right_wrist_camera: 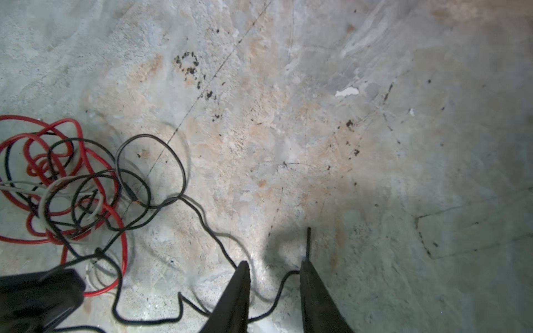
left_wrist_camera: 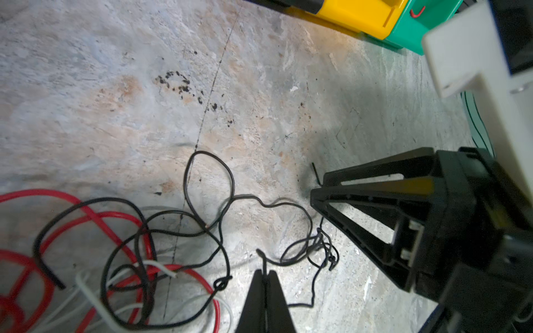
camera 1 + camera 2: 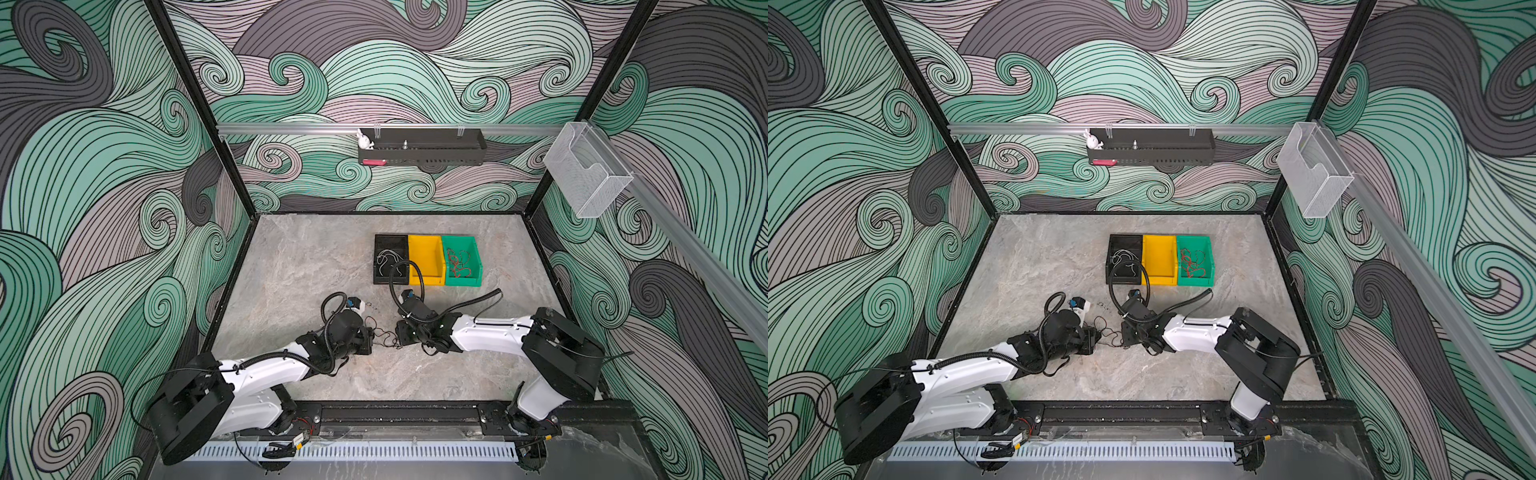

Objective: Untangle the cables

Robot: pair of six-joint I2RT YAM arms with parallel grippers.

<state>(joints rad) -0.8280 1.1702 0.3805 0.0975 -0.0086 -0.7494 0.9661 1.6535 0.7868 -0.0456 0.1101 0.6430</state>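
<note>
So: left pincer (image 2: 264,272) clenched on a black cable (image 1: 215,238), tangled red-black-white cables (image 1: 72,187) just beside it | right pincer (image 1: 274,268) released, that strand lying loose between its tips | I see a marbled grey desk (image 3: 332,257) | swirly wave-pattern walls (image 3: 104,166)

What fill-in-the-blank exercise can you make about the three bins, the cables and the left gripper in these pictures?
1. The middle bin, between the black bin and the green bin, is ____.
2. The cables in the green bin are ____.
3. The cables in the black bin are ____.
4. The left gripper is shut on a thin ____ cable.

Missing words: yellow, red, white, black.
</note>
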